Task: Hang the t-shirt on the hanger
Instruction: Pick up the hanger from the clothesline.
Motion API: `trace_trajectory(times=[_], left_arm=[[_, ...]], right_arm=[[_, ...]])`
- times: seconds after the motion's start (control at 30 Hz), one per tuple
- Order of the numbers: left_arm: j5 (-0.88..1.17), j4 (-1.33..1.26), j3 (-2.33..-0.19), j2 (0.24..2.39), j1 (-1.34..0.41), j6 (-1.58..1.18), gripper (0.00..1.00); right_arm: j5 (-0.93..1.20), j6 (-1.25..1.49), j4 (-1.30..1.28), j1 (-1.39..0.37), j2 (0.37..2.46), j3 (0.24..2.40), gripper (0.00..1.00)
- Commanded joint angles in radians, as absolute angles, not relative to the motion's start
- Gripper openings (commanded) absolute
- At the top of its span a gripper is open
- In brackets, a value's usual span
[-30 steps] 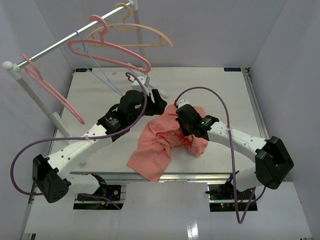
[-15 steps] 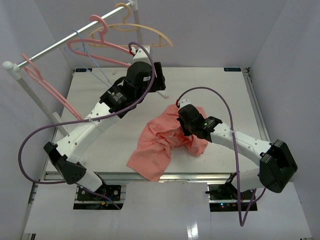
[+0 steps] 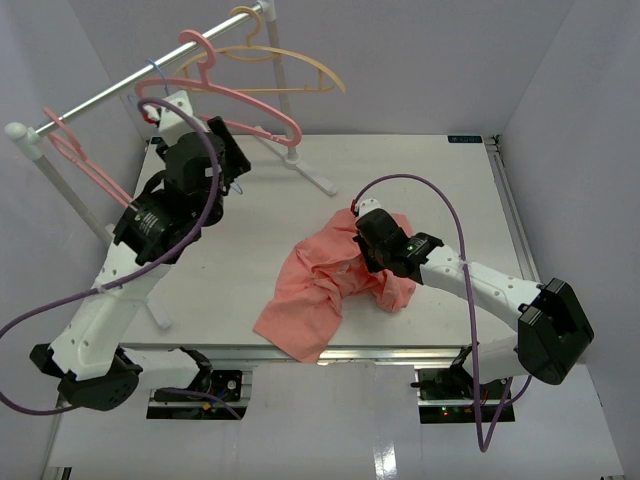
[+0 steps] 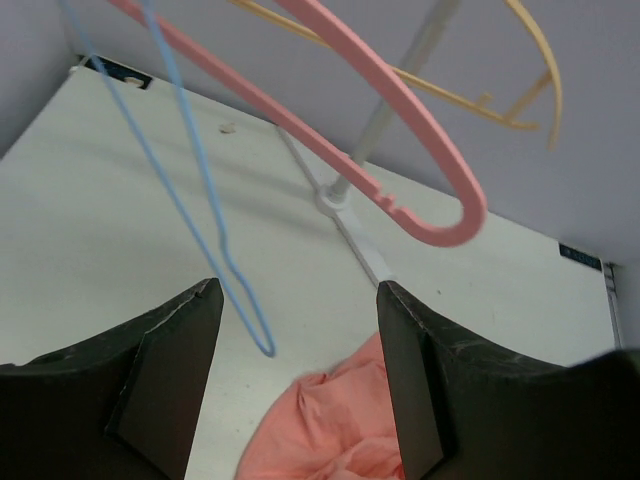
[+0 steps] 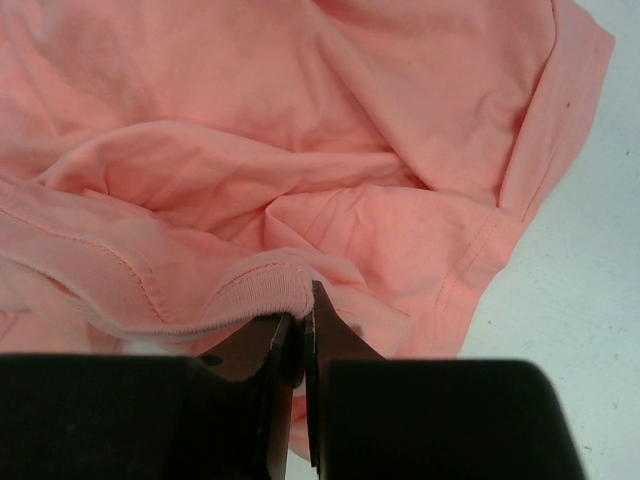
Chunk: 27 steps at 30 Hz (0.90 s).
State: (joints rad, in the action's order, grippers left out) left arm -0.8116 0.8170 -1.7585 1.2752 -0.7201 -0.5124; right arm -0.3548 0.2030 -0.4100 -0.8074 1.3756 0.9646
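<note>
1. Left wrist view puts the left claw (image 4: 300, 290) wide open and empty, raised above the worktop (image 3: 420, 180). The lower corner of the hanger (image 4: 190, 140) hangs just beyond its fingers and between them, not yet touched.
2. The step in hand, as I judge it, is fetching that thin blue wire off the rail (image 3: 95, 98). The shirt work comes after.
3. The wire is slim and free to swing, so bring the claw in slowly and square to it. Close on a straight run of wire, not the rounded corner, where it could slip out.
4. A thick pink hanger (image 4: 450, 235) hangs close beside it, with a pale orange hanger (image 4: 553, 100) behind. Keep the fingers off both, or they may be dragged along the rail.
5. Lift the hook up and off the rail before drawing away. A sideways tug would probably snag.
6. The t-shirt (image 3: 320, 290) lies crumpled on the worktop, near the middle and towards the near edge. The right claw (image 5: 305, 330) is clamped shut on a ribbed edge of it, seemingly the neckband.
7. That grip should hold firm and low, so the neck opening is ready when the hanger arrives.
</note>
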Motion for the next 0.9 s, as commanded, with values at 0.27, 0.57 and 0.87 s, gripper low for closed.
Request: trace_trajectory(times=[0.27, 0.57, 0.87], left_arm=[[-0.643, 0.809, -1.673, 1.292, -0.394, -0.578, 0.73], [-0.629, 0.677, -1.556, 1.309, -0.377, -0.53, 0.71], [-0.665, 0.687, -1.519, 1.3, -0.371, -0.543, 0.51]], right_arm=[[-0.341, 0.189, -0.39, -0.821, 1.379, 0.97, 0.08], [-0.352, 0.184, -0.396, -0.834, 1.383, 0.97, 0.08], [-0.368, 0.181, -0.403, -0.842, 1.393, 0.973, 0.08]])
